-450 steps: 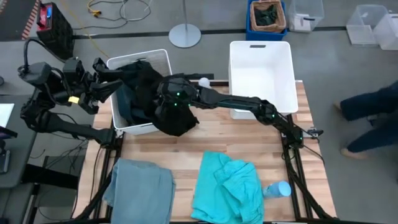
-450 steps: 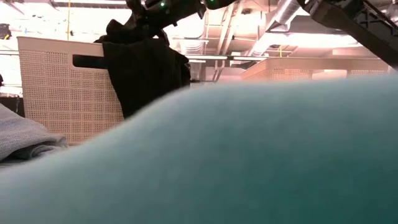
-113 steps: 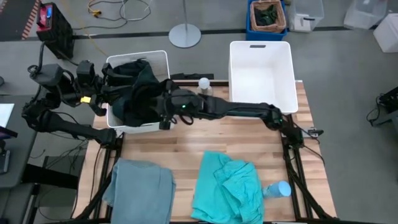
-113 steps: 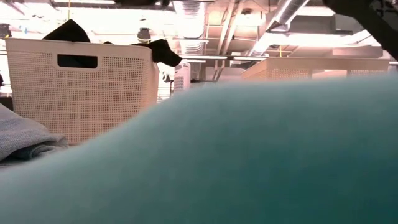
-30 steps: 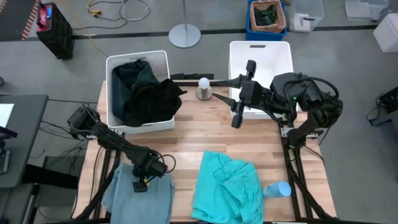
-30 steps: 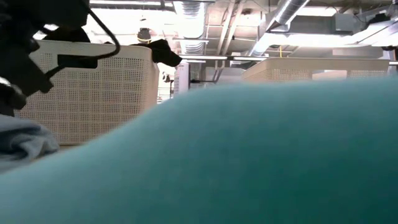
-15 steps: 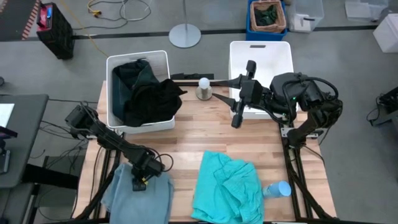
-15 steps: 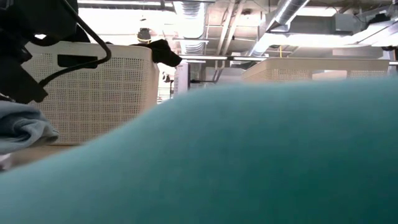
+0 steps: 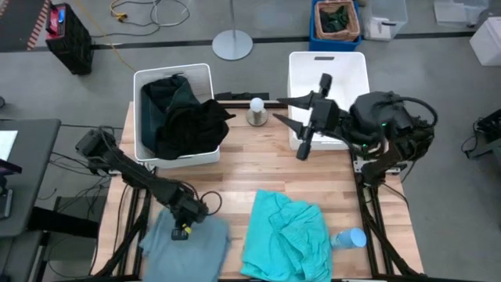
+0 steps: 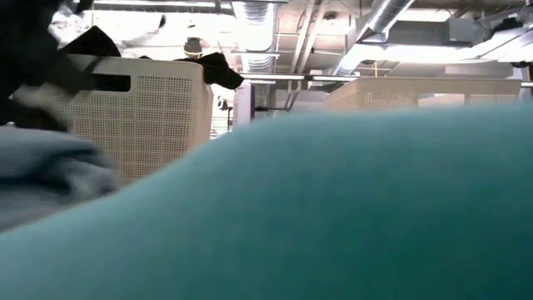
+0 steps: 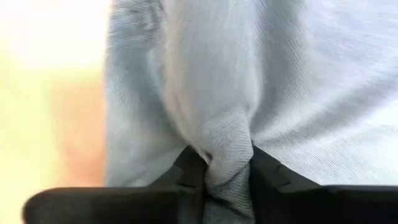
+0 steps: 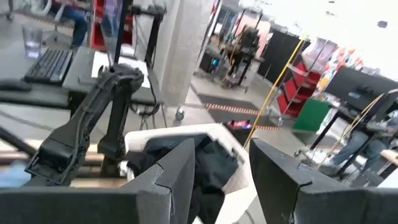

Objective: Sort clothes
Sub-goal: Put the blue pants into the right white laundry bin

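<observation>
**Left gripper pinches the grey-blue garment**

The left gripper point(image 9: 182, 228) is down on the dusty grey-blue garment point(image 9: 188, 247) at the table's near-left corner — its fingers point(image 11: 189, 171) pressed together on a raised fold of the cloth. Lifting it to a bin looks like the next move. The left bin point(image 9: 145, 78) already holds the black garment point(image 9: 196, 125) and the teal-green garment point(image 9: 171, 95). The turquoise garment point(image 9: 286, 235) lies mid-table, a bottle point(image 9: 256, 111) lies just to its right, and the right bin point(image 9: 329, 66) sits beyond. The right gripper point(image 9: 313, 113) waits there — spread, holding nothing.
</observation>
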`<state>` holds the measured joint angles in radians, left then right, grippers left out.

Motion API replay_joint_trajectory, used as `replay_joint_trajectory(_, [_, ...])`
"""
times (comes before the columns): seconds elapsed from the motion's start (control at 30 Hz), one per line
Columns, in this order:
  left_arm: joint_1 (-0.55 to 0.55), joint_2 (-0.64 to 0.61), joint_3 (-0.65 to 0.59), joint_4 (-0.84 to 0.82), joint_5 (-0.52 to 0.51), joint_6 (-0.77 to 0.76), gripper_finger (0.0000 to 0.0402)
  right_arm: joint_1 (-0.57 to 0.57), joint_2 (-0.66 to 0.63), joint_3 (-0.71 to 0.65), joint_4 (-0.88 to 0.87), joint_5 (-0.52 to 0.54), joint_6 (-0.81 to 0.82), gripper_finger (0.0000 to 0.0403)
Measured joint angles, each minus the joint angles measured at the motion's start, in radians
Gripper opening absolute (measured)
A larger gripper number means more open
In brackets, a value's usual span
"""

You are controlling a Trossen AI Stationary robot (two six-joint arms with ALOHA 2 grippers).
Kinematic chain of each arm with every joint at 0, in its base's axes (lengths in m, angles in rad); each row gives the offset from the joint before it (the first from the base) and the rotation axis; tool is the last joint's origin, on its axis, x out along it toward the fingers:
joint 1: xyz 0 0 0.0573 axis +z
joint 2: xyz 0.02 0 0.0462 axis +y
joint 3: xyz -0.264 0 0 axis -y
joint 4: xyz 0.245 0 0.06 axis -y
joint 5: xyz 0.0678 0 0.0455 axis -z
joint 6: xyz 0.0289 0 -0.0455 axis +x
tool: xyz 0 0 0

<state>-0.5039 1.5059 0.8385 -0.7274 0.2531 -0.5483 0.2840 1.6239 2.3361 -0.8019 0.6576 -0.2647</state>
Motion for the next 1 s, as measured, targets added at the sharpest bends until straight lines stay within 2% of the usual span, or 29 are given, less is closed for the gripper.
replay_joint_trajectory(0.07, [0.001,-0.057,0.03,0.006,-0.05,0.029,0.0051,0.006,-0.01,0.0,0.02,0.016,-0.021,0.0169])
replay_joint_trajectory(0.3, [0.046,-0.262,0.149,-0.019,-0.155,0.053,0.0051,0.018,-0.038,0.0,0.094,0.023,-0.059,0.0169])
replay_joint_trajectory(0.57, [0.129,-0.44,0.368,-0.013,-0.34,0.141,0.0051,0.017,-0.054,0.0,0.099,0.024,-0.059,0.0169])
replay_joint_trajectory(0.63, [0.161,-0.452,0.433,0.003,-0.382,0.182,0.0051,0.017,-0.054,0.0,0.099,0.024,-0.06,0.0169])
replay_joint_trajectory(0.77, [0.235,-0.44,0.545,0.097,-0.383,0.298,0.0051,0.017,-0.054,0.0,0.104,0.024,-0.082,0.0169])
replay_joint_trajectory(1.0, [0.423,-0.294,0.743,0.197,-0.302,0.438,0.0051,0.03,-0.054,0.0,0.183,0.025,-0.159,0.0169])
